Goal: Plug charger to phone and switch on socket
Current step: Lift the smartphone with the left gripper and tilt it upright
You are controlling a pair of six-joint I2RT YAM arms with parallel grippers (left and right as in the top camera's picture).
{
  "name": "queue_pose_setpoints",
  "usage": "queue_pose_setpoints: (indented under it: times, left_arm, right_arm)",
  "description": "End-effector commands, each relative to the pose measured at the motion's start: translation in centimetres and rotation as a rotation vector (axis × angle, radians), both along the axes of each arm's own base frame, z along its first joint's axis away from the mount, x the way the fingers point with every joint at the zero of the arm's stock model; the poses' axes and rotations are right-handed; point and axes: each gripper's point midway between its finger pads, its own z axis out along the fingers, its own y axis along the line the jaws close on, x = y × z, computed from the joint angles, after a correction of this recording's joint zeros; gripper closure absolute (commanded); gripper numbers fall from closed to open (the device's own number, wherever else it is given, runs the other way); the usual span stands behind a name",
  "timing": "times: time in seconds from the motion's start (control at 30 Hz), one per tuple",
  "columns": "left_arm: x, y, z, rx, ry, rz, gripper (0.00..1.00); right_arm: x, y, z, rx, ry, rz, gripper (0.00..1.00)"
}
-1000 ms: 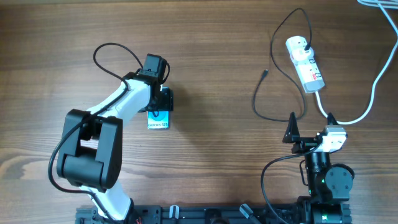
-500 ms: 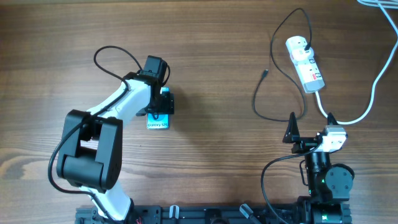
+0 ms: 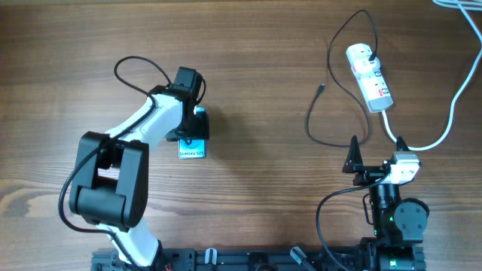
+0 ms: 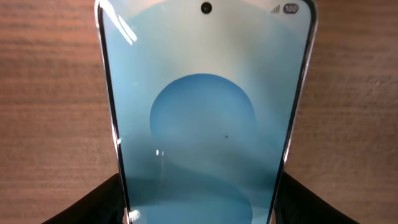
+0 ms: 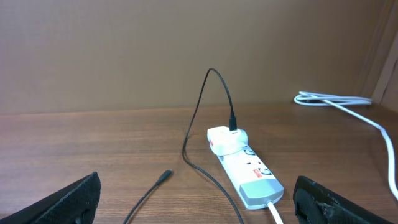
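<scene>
The right tool point(image 3: 376, 153) gapes wide and empty at the near edge of the tabletop point(image 3: 256, 75). The left tool point(image 3: 194, 126) straddles the phone point(image 4: 202, 112), which lies flat on the left; whether it grips cannot be told. Beyond, the charger point(image 3: 321, 89) sits plugged into the socket point(image 3: 373, 83).

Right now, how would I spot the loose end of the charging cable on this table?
Find the white power strip at the far right of the table. A thin black cable runs from the white plug head on it, loops across the wood, and ends in a small plug tip lying free to the strip's left. Unlike the thick white cord nearby, it is black and thin.
</scene>
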Motion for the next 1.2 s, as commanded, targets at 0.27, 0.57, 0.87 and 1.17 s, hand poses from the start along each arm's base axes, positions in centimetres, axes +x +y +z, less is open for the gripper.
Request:
queue_pose_setpoints:
  times: [0.27, 0.57, 0.87, 1.17]
  left_arm:
    - [0.4, -0.5, 0.8, -0.015, 0.043, 0.004, 0.39]
    - [0.8, -0.8, 1.9, -0.029, 0.049, 0.026, 0.42]
    - [1.3, -3.3, 4.0, -0.164, 0.073, 0.073, 0.42]
    - [0.9, -7.4, 5.8, -0.403, 0.156, 0.233, 0.41]
  right_arm:
    - [-0.1, 0.3, 0.2, -0.011, -0.01, 0.018, 0.0]
    - [-0.1, 0.3, 0.2, -0.011, -0.01, 0.018, 0.0]
    - [-0.1, 0.3, 0.2, -0.011, -0.01, 0.018, 0.0]
    - [0.0, 0.3, 0.1, -0.011, -0.007, 0.018, 0.0]
